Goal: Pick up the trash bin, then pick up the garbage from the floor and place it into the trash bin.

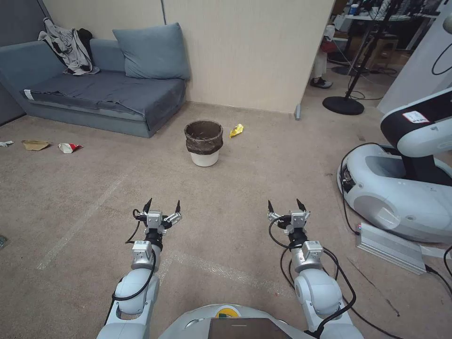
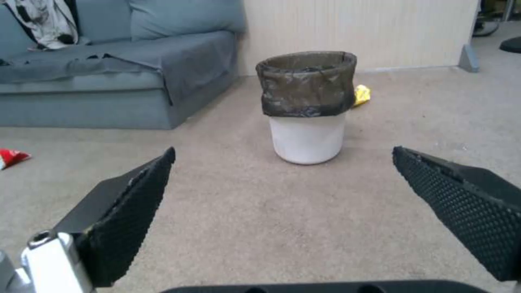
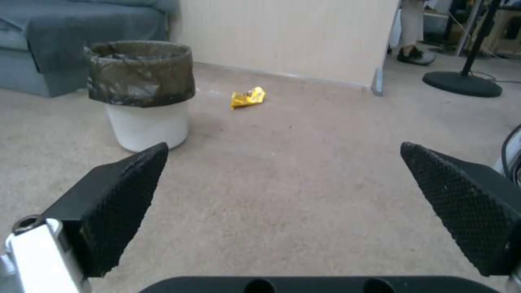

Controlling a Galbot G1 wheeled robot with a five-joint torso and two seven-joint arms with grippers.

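Well, from the head camera the trash bin [image 1: 203, 142] stands upright on the carpet [image 1: 263, 188] ahead of the robot, its dark liner folded down over a white body, near the corner of the blue sofa [image 1: 103, 89] and the beige partition wall [image 1: 249, 47]. A yellow wrapper [image 1: 236, 130] lies just beside the bin on its right. Well off to the left, in front of the sofa, lie a flat brown paper bag [image 1: 35, 145], a red-and-white packet [image 1: 69, 147] and a white scrap [image 1: 5, 143] at the picture's edge. The left gripper [image 1: 162, 206] and right gripper [image 1: 286, 205] are held level over bare carpet, well short of the bin, each with its fingers spread apart and holding nothing. Another white robot [image 1: 405, 188] stands at the right.

From the left wrist, the bin [image 2: 307, 106] sits almost dead ahead between the parted black pads [image 2: 133, 211] of the left gripper [image 2: 282, 162], and the yellow wrapper [image 2: 362, 94] peeks out from behind it (mostly hidden here). A corner of the red packet [image 2: 11, 156] shows at the edge, and the sofa [image 2: 108, 73] behind.

From the right wrist, the wrapper [image 3: 248, 97] lies in full sight, clear of the bin [image 3: 142, 93], which stands off to one side of the right gripper [image 3: 282, 154]. Its pads [image 3: 125, 203] are likewise wide apart.
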